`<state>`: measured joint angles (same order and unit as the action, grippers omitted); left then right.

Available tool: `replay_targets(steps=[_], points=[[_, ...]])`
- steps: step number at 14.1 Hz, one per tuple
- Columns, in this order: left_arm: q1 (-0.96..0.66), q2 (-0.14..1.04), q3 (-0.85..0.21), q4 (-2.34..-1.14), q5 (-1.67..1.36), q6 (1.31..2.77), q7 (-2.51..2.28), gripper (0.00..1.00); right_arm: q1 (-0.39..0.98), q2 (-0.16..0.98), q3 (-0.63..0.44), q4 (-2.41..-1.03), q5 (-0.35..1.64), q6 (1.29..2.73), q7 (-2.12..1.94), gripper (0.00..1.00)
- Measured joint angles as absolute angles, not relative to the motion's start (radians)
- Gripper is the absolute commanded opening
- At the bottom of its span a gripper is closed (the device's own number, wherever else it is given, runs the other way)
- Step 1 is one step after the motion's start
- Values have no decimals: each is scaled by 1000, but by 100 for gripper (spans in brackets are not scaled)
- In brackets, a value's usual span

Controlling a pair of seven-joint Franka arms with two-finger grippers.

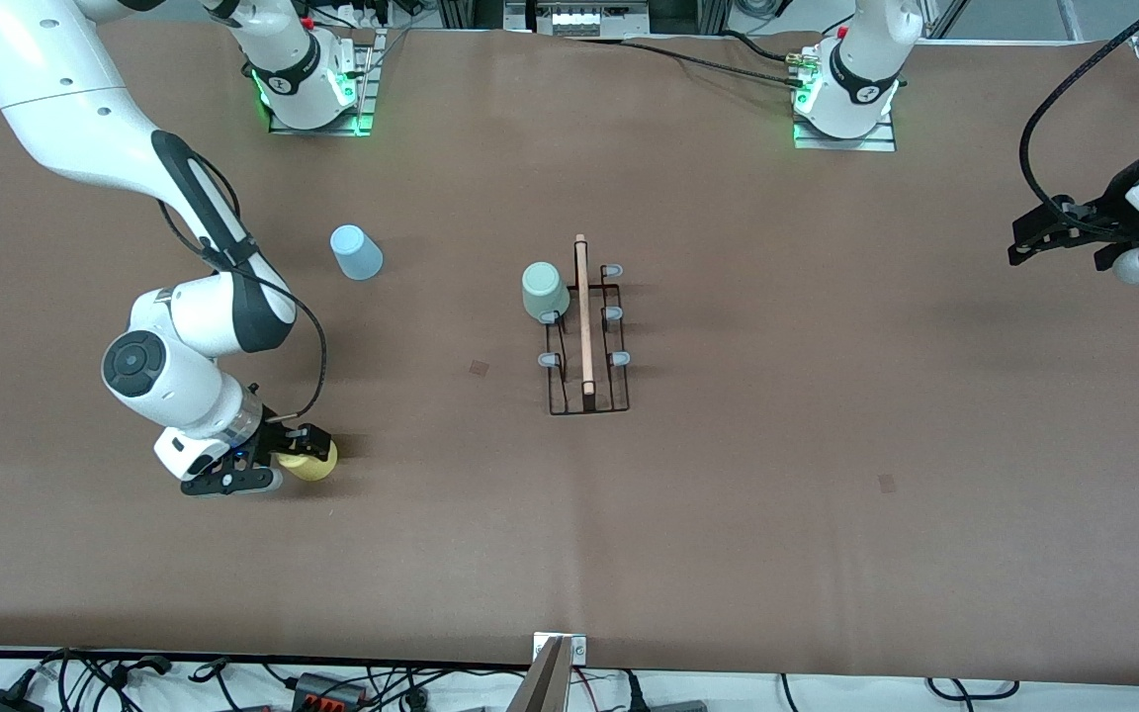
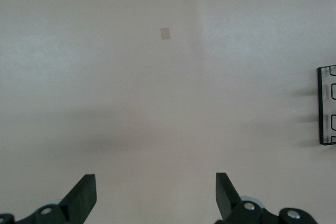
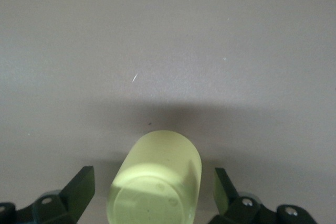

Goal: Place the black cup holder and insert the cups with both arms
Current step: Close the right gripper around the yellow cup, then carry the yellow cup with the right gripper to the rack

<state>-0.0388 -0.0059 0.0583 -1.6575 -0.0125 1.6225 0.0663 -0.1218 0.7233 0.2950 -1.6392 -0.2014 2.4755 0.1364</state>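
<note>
Straddling the small yellow plastic cup (image 3: 155,182), the right claw (image 1: 285,453) stood wide, not gripping. The thin black wire rack (image 1: 586,336) carried only the grey-green cup (image 1: 544,292); the blue cup (image 1: 356,252) remained. The left claw (image 2: 156,195) waited wide.

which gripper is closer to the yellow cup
Right. The right gripper has its open jaws on either side of the yellow cup, not yet closed on it. The left gripper waits, open, at the left arm's end of the table.
</note>
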Motion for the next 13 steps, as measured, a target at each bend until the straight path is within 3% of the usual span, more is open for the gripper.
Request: replay_targets(steps=[1, 2, 4, 5, 7, 11, 13], points=[[-39, -6, 58, -1657, -13, 1623, 66, 100, -122, 726, 295, -1642, -201, 2476, 136, 96], [-39, -6, 58, -1657, -12, 1623, 66, 100, -122, 728, 295, -1644, -201, 2476, 136, 86], [-39, -6, 58, -1657, -13, 1623, 66, 100, -122, 728, 294, -1645, -201, 2476, 136, 38], [-39, -6, 58, -1657, -12, 1623, 66, 100, -122, 728, 294, -1645, -201, 2476, 136, 20], [-39, -6, 58, -1657, -13, 1623, 66, 100, -122, 725, 294, -1644, -201, 2476, 136, 2], [-39, -6, 58, -1657, -12, 1623, 66, 100, -115, 696, 295, -1630, -210, 2468, 134, 0], [-39, -6, 58, -1657, -13, 1622, 66, 100, -81, 628, 298, -1618, -211, 2380, 141, 0]])
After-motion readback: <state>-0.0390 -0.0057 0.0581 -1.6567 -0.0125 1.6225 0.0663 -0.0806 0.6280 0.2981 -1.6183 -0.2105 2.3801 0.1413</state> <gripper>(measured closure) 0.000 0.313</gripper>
